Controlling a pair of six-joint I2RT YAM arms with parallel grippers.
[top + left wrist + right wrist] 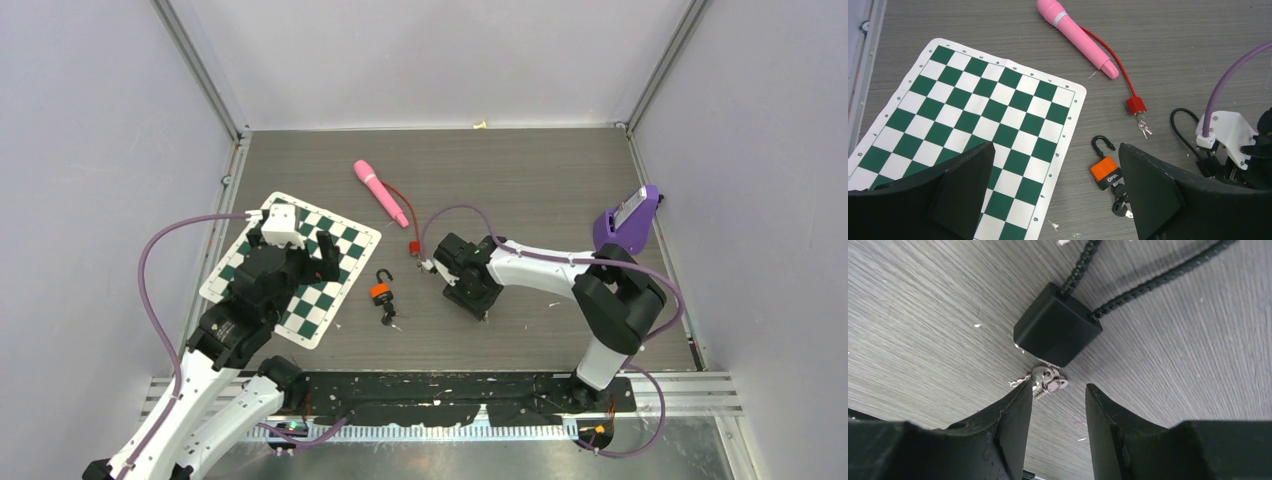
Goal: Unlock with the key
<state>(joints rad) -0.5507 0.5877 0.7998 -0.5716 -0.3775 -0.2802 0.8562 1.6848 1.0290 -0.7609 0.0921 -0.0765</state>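
An orange and black padlock (381, 291) lies on the table with its shackle swung open; in the left wrist view (1104, 170) a black-headed key (1118, 191) sits in its base. My left gripper (312, 262) is open and empty above the chessboard's right edge (1055, 146), the padlock just inside its right finger. My right gripper (468, 290) is open and low over the table (1059, 387). Just beyond its fingertips lies a black cable-lock block (1057, 330) with small silver keys (1048, 381) touching the left fingertip (1024, 395).
A green and white chessboard mat (292, 262) lies at the left. A pink microphone lies over the cable of a red cable lock with small keys (1144, 130). A purple device (628, 220) stands at the right.
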